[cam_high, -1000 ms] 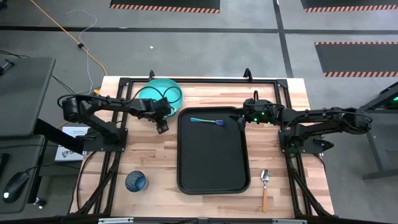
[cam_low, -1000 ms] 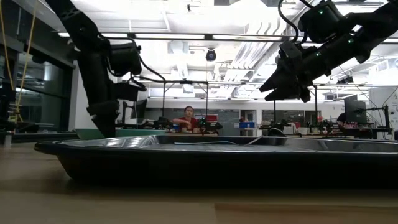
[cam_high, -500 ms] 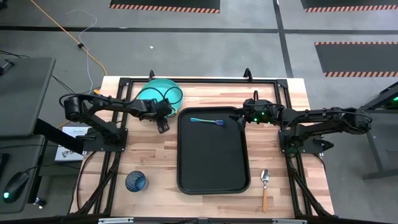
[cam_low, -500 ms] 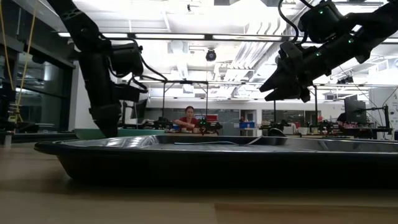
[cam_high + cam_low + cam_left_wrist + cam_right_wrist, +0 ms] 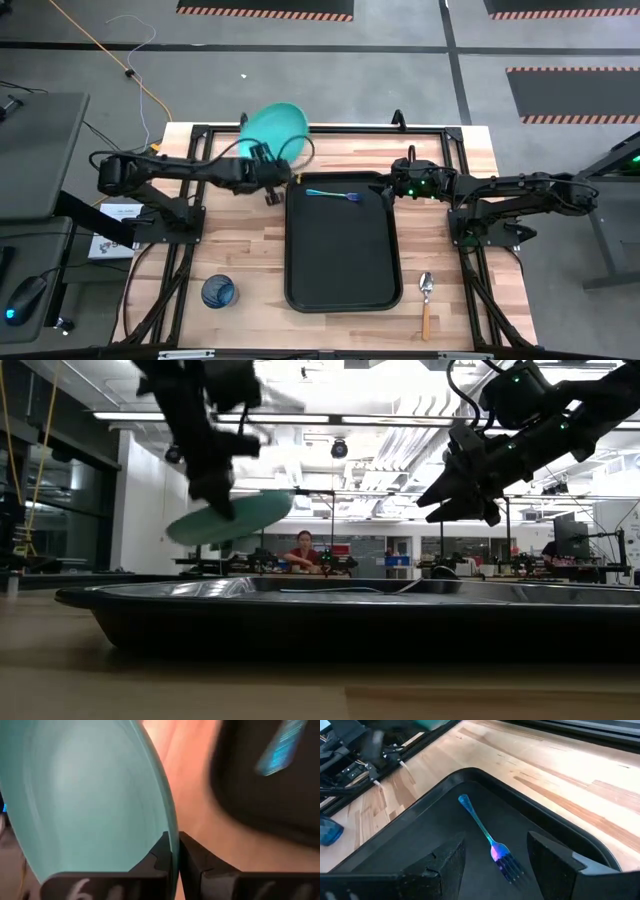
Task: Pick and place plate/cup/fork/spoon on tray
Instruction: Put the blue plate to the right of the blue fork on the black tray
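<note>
The teal plate (image 5: pixel 276 124) hangs tilted in the air over the table's far left part, with my left gripper (image 5: pixel 268 155) shut on its rim; the low view shows the plate (image 5: pixel 245 513) above the level of the tray. The black tray (image 5: pixel 340 262) lies in the middle of the table. The blue fork (image 5: pixel 333 194) lies flat in the tray near its far rim. My right gripper (image 5: pixel 386 192) hovers open above the tray's far right corner, and the fork (image 5: pixel 487 837) lies below it. The blue cup (image 5: pixel 218 292) and the spoon (image 5: pixel 426 298) rest on the table. My left gripper pinches the plate's rim (image 5: pixel 172 834) between its two fingers, one on the plate's inner face and one on its outer face. The fingers (image 5: pixel 221 497) come from above, pointing down. The plate is lifted clear of the table and hangs tilted.
A black metal frame (image 5: pixel 300 129) runs along the table's far edge and down both sides. The cup stands near the front left, the spoon lies near the front right beside the tray. Bare wood shows left of the tray (image 5: pixel 235 240).
My left gripper has shut on the plate's rim and risen, shifting a little toward the tray. The plate, which lay flat on the table at the far left, is now lifted clear and tilted. My right arm has kept still.
</note>
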